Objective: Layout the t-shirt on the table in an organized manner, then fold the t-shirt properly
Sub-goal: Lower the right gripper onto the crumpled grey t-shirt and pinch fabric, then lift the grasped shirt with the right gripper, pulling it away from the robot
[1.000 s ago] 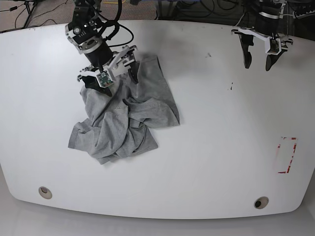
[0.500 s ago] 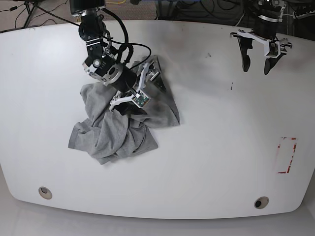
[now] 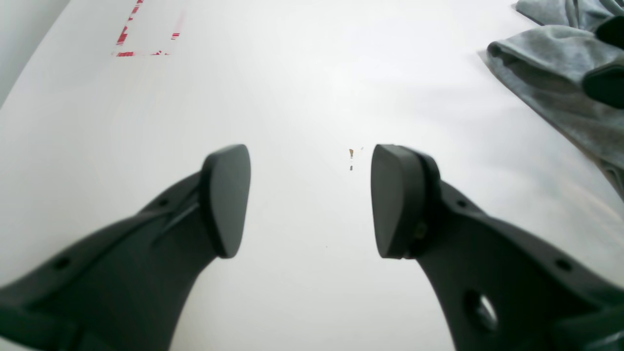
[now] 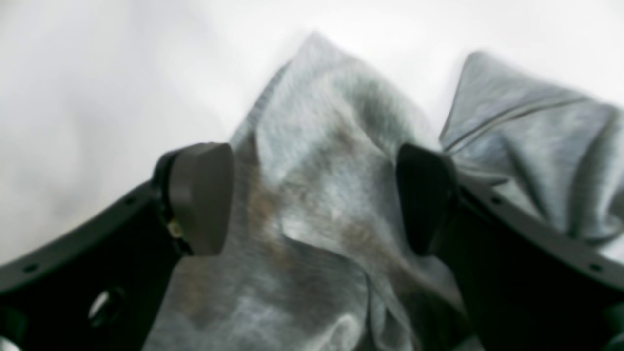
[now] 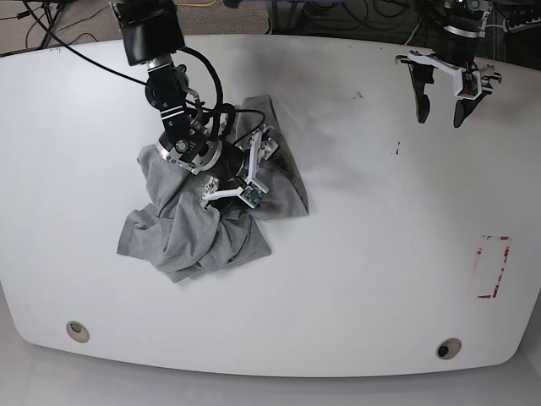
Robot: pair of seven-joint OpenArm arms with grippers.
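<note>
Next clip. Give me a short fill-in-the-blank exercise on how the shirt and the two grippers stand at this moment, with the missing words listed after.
1. The t-shirt lies ____ on the table, not spread flat.
2. The right gripper is open with grey ____ between its fingers.
3. The left gripper is open above bare ____ surface.
4. The red tape rectangle lies on the side of the ____ gripper.

Missing words: crumpled; fabric; white; left

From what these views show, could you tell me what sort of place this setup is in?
Probably a robotics lab or test bench: a glossy white table marked with a red tape rectangle, cables trailing along its far edge, and two arms working over one grey t-shirt.
</note>
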